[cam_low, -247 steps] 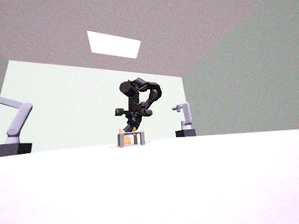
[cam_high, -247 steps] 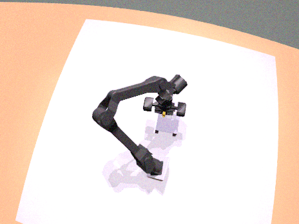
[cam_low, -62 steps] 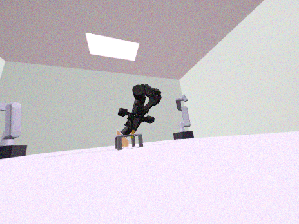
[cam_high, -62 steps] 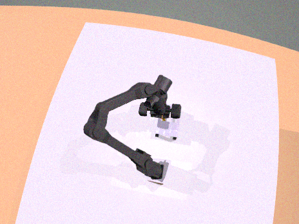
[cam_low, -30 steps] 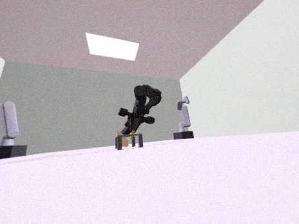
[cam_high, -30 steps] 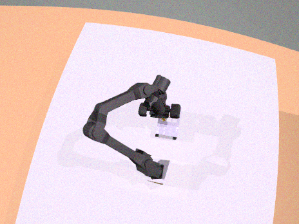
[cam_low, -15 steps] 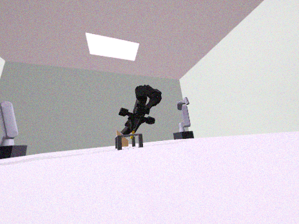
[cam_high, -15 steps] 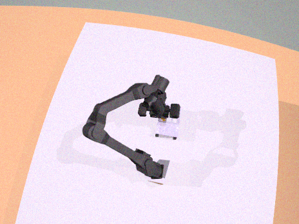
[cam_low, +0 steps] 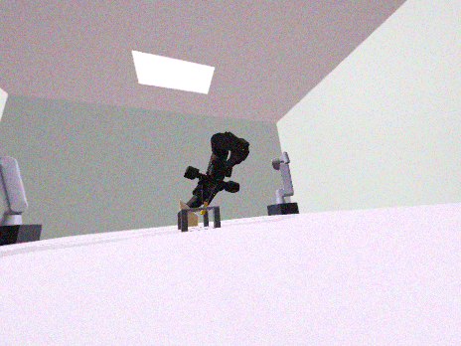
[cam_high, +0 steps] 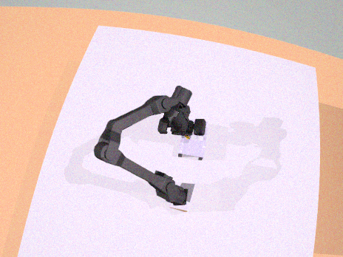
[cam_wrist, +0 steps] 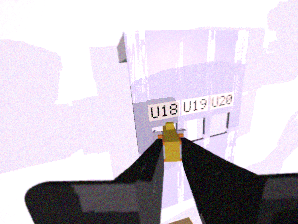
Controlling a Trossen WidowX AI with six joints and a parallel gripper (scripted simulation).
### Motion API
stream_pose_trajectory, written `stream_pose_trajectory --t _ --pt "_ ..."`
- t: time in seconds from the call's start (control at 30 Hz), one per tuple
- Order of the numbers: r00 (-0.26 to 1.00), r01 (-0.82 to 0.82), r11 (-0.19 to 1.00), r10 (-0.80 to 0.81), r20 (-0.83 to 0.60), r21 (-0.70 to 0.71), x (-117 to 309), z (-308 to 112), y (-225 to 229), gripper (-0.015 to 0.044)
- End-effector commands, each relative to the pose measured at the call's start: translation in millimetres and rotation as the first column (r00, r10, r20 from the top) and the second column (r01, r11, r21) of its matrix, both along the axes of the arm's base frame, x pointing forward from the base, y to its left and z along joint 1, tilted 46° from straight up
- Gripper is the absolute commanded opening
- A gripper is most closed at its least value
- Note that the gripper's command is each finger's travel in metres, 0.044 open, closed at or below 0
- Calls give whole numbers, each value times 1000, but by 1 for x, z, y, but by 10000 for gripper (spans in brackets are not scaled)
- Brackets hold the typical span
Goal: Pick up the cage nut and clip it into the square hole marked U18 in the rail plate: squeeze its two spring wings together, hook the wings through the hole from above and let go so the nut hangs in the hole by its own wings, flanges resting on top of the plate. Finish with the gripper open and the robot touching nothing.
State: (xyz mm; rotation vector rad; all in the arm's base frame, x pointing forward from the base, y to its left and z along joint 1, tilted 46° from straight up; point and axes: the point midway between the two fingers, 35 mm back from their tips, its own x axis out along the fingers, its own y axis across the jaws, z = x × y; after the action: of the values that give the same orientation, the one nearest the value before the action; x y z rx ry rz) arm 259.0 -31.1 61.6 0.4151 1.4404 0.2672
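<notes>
Labels "U18" (cam_wrist: 164, 110), "U19" (cam_wrist: 195, 104), "U20" (cam_wrist: 221, 100) beside square holes on the rail plate (cam_high: 193, 147) (cam_wrist: 187, 55).

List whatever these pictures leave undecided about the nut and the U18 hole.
- Whether the wings are hooked under the rail plate: wrist view, cage nut and fingers cover the spot.
- The U18 hole's near edge: wrist view, behind the nut.
- Nut's shape: exterior view, too small and grainy.
- Hole labels: top view, too small to read.

Black on pale labels across the rail plate (cam_wrist: 192, 80): "U18" (cam_wrist: 164, 110); "U19" (cam_wrist: 195, 104); "U20" (cam_wrist: 221, 100).
</notes>
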Motion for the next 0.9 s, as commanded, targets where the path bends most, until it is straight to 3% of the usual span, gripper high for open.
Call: stream_pose_trajectory --t 0.0,0.87 --pt "1000 4 1000 -4 -1 -13 0 1 0 37" --pt "1000 6 999 -6 -3 -34 0 2 3 37"
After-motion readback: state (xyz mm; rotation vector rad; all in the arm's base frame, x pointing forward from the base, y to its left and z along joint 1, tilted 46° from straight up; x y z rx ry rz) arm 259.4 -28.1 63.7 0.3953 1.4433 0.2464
